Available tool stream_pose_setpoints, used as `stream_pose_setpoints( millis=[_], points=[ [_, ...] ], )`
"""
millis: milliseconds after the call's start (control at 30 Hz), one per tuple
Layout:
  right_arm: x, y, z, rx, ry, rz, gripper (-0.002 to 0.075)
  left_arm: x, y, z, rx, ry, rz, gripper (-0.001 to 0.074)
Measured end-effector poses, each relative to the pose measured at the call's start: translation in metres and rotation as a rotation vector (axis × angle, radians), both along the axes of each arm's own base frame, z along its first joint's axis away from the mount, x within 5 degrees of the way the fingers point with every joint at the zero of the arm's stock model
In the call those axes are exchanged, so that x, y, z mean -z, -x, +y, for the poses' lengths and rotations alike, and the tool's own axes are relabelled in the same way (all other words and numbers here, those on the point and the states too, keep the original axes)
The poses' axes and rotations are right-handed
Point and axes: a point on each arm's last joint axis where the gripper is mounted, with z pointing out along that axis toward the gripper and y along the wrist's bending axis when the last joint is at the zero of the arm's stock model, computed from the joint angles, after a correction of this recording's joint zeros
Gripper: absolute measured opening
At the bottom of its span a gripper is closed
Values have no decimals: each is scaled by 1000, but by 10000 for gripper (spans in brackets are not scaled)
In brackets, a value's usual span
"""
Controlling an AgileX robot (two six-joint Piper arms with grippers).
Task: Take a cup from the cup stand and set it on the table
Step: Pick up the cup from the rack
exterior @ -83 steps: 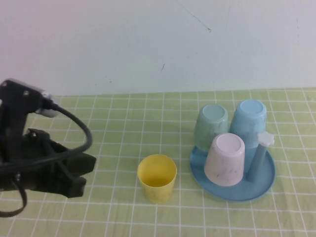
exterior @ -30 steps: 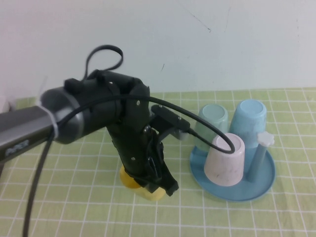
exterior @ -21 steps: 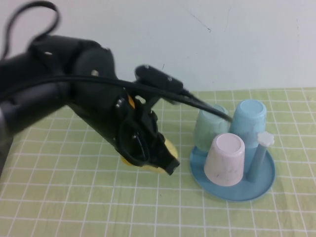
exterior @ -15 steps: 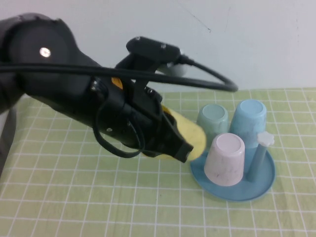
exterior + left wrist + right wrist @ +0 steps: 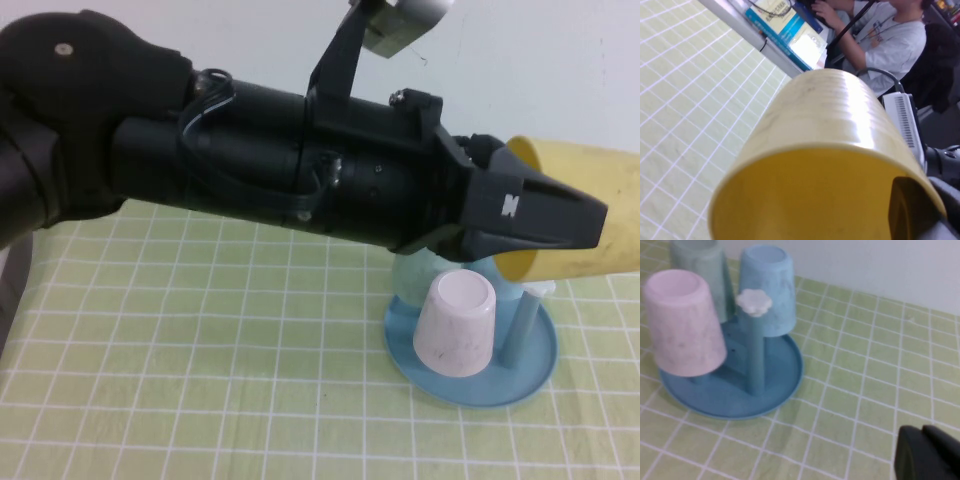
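The pale pink cup (image 5: 456,323) stands upside down on the blue cup stand (image 5: 535,368) on the green grid table (image 5: 200,350). It also shows in the right wrist view (image 5: 684,322) on the stand (image 5: 782,367). My left gripper (image 5: 575,222) is shut on a yellow cup (image 5: 610,220), held on its side in the air above the stand, one finger (image 5: 905,210) inside the cup (image 5: 830,145). My right gripper (image 5: 927,452) is high over the table beside the stand, fingers together and empty. It is out of the high view.
A light blue cup (image 5: 767,287) and a mint-green cup (image 5: 700,270) stand upside down at the back of the stand. A bare post with a white flower cap (image 5: 754,302) stands beside the pink cup. My left arm (image 5: 250,160) spans the high view.
My left arm swung in from the left, took the yellow cup off the table and lifted it up and to the right, above the stand. The cups on the stand have not moved.
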Motion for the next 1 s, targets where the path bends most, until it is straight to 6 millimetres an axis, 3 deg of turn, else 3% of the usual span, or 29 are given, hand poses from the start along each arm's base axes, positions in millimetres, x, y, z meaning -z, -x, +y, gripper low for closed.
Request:
stream_pose_setpoints(
  millis=[300, 500, 633, 800, 1000],
  points=[
    [-30, 7, 15, -155, -68, -45, -3, 13, -9, -5, -12, -53, 18, 4],
    [-36, 7, 22, -179, -201, -63, -3, 5, -8, -7, -3, 36, 35, 4],
    [-36, 8, 23, -201, -186, -74, -3, 8, -8, -6, -1, 4, 6, 4],
    [-33, 9, 24, -252, -103, -63, -3, 29, -11, 0, -30, -231, -19, 4],
    [-27, 11, 20, -280, 52, -22, -3, 63, -19, 30, -101, -737, -55, 4]
  ],
)
